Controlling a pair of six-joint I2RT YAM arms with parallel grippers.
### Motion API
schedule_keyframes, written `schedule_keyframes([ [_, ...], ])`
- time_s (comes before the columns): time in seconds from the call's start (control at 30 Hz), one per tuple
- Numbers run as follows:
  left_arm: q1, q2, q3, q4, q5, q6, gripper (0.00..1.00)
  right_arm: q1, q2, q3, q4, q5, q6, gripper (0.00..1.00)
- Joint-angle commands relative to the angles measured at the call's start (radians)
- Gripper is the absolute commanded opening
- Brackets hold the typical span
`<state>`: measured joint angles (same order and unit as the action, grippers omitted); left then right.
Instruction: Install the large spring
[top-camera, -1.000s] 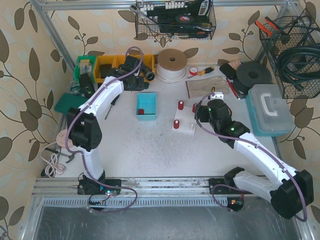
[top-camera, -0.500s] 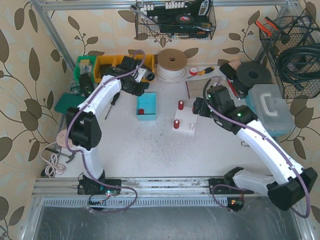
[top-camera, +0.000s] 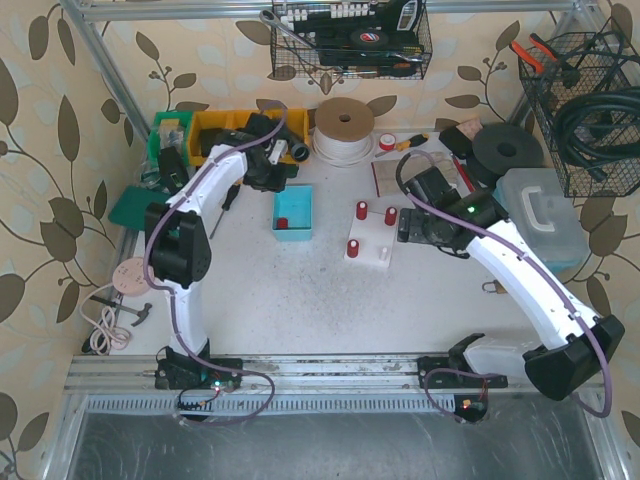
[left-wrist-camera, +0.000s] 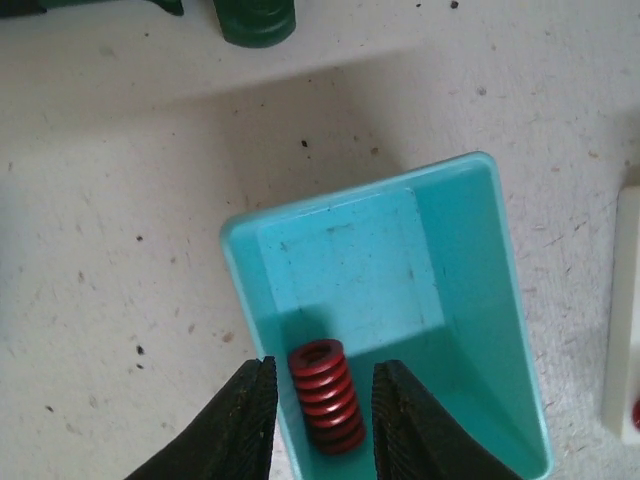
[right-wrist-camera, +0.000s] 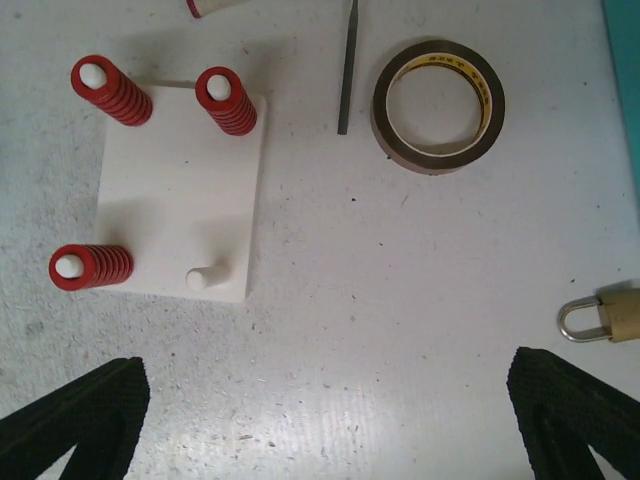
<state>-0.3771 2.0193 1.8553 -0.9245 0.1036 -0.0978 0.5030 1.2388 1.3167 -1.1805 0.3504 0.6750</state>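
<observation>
Spring (left-wrist-camera: 325, 395) is lying in the teal bin (left-wrist-camera: 470, 300), left gripper (left-wrist-camera: 322, 372) hovering well above it, narrowly open, not yet gripping; right gripper (right-wrist-camera: 325, 380), spread wide, is drawing back off the board (right-wrist-camera: 180, 190), baring the spring on the back right peg (right-wrist-camera: 205, 277).

- Bright, even and diffuse from overhead in the top view, with only faint, soft-edged shadows on the table (top-camera: 300, 290) below the arms.
- Slightly soft and grainy there, fine detail lost in the far clutter.
- Crisp on the table grain in the left wrist view, with dark shade inside the teal bin (left-wrist-camera: 470, 330) along its near wall and beside the spring (left-wrist-camera: 325, 395).
- Near black and blurred at the left fingers (left-wrist-camera: 245, 420).
- Close to washed out on the white block (right-wrist-camera: 180, 190) in the right wrist view, the mounted springs (right-wrist-camera: 110, 90) splayed outward by the wide lens.
- Faint sheen on the tape roll (right-wrist-camera: 438, 105).
- Dark and out of focus at the right fingers (right-wrist-camera: 70, 415) in the bottom corners.
</observation>
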Motion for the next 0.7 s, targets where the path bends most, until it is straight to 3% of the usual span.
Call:
schedule_keyframes([
  [0.0,-0.057,0.003,0.048,-0.042,-0.099,-0.192,0.32,0.004,-0.025,-0.003,-0.004,-0.01,-0.13,0.96],
  [0.17,-0.089,0.076,0.063,-0.112,-0.111,-0.334,0.3,0.003,-0.093,-0.113,0.069,-0.036,-0.175,0.97],
  [0.3,-0.103,0.094,0.066,-0.163,-0.151,-0.38,0.39,0.004,-0.145,-0.173,0.098,-0.063,-0.19,0.97],
  [0.4,-0.108,0.114,0.059,-0.165,-0.159,-0.396,0.43,0.005,-0.156,-0.181,0.098,-0.057,-0.212,0.97],
  [0.67,-0.117,0.205,0.117,-0.248,-0.205,-0.425,0.44,0.004,-0.128,-0.149,0.065,-0.022,-0.254,0.97],
])
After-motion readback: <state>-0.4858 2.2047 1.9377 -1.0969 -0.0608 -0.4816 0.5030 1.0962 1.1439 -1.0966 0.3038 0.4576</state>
